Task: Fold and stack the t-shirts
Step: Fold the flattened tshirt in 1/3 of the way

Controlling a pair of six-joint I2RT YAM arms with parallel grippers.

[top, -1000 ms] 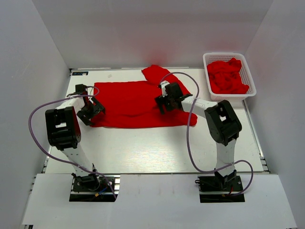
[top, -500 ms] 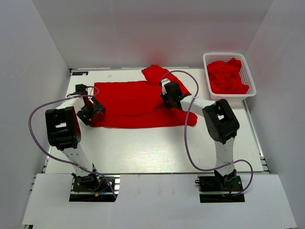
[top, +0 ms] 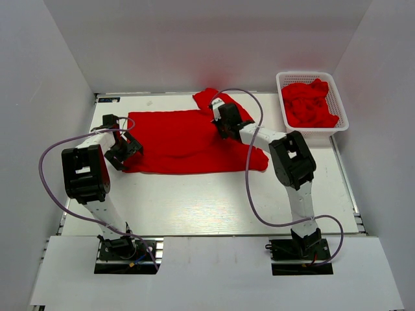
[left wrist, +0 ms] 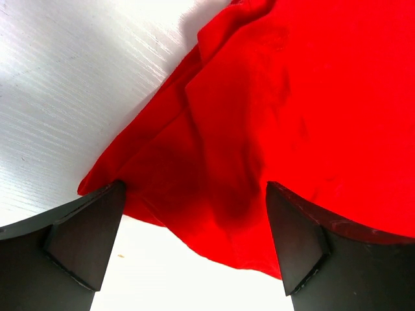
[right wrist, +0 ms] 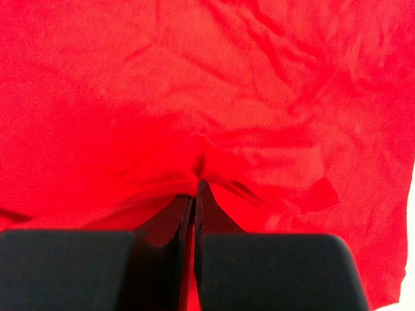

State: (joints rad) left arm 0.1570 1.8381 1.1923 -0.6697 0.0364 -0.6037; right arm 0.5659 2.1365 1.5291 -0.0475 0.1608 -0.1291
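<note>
A red t-shirt (top: 185,139) lies spread across the back half of the table, one sleeve (top: 211,98) pointing to the rear. My right gripper (top: 219,123) rests on its upper right part, shut on a pinched fold of the cloth (right wrist: 198,170); red fabric fills the right wrist view. My left gripper (top: 123,150) sits at the shirt's left edge, open, its fingers (left wrist: 87,236) straddling the hem (left wrist: 194,220) without closing on it. More red t-shirts (top: 308,103) lie crumpled in the basket.
A white mesh basket (top: 340,110) stands at the back right corner. White walls enclose the table on three sides. Purple cables loop from both arms over the near table (top: 194,207).
My right gripper closed on the shirt's cloth and moved toward the back with it, drawing the fabric near the sleeve. The left arm stayed still.
</note>
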